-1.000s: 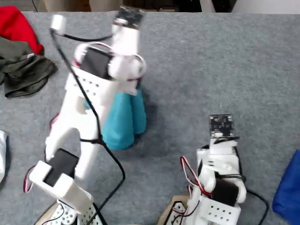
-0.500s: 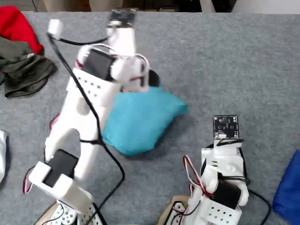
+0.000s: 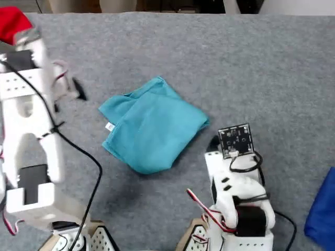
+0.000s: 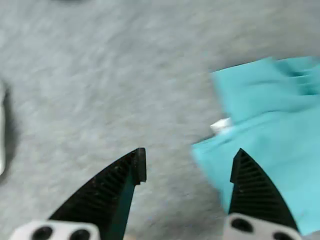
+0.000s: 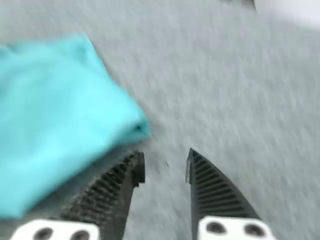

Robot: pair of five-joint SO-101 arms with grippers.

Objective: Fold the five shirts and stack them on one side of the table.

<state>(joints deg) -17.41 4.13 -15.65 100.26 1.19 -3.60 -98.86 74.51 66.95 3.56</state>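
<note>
Teal shirt (image 3: 152, 125) lies on the grey table (image 3: 261, 68), about mid-table, between the 2 arms. Loosely folded, not neat: layers bunched along the far edge, 1 rounded corner toward the near edge. Small white tag (image 3: 110, 127) shows at its left side.

Left gripper (image 4: 190, 160): jaws spread wide, nothing in them. It sits off the shirt's left side, near but apart. In the left wrist view the shirt's tagged edge lies past the fingertips; height over the table cannot be told.

Right gripper (image 5: 165, 162): jaws only a narrow gap apart, nothing between them but bare table. It sits by the shirt's right corner, just beside it, with no contact seen. The right arm's base stands at the near edge of the table.

Red cloth (image 3: 13, 23) at the far left corner, partly behind the left arm. Blue cloth (image 3: 322, 209) at the right edge, near side, cut off by the frame. Both lie well apart from the shirt.
</note>
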